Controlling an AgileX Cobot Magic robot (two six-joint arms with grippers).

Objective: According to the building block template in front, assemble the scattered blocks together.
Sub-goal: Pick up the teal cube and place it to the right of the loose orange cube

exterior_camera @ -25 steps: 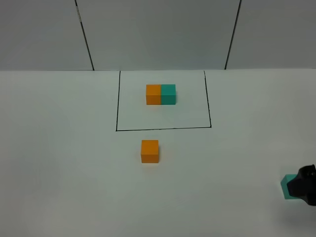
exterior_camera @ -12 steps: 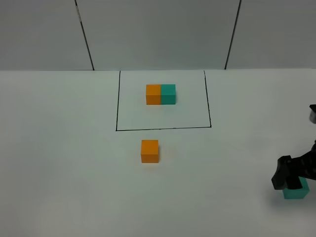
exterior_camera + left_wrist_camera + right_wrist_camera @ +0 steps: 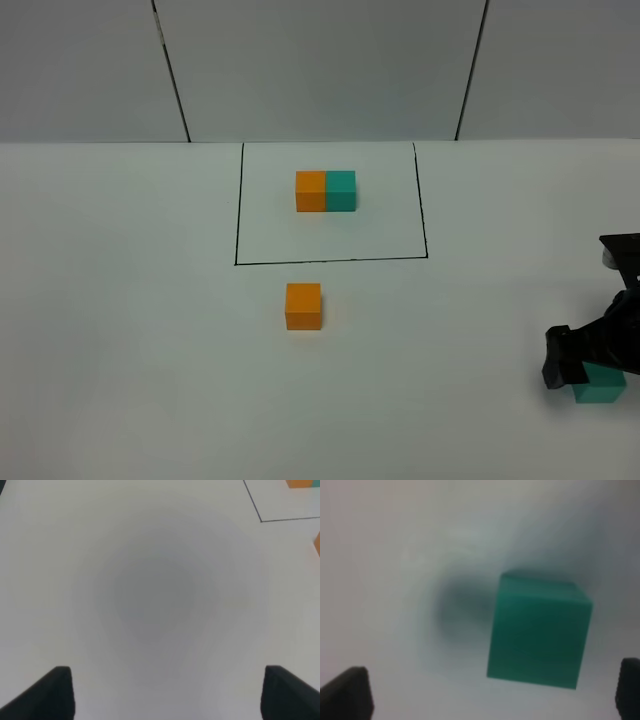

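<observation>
White tabletop: the right gripper has come down at the teal cube, near right, jaws apart, not yet clamped; closing looks next. The orange cube sits mid-table.

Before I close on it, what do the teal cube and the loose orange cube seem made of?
Teal cube: flat matte faces, crisp edges, no glare; likely painted wood or foam. Loose orange cube: same plain matte look, probably the same material.

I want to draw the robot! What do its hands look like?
Both are black. The left gripper shows two blocky fingertips with slanted tops. The right gripper looks chunky and angular. No cables or markings show.
</observation>
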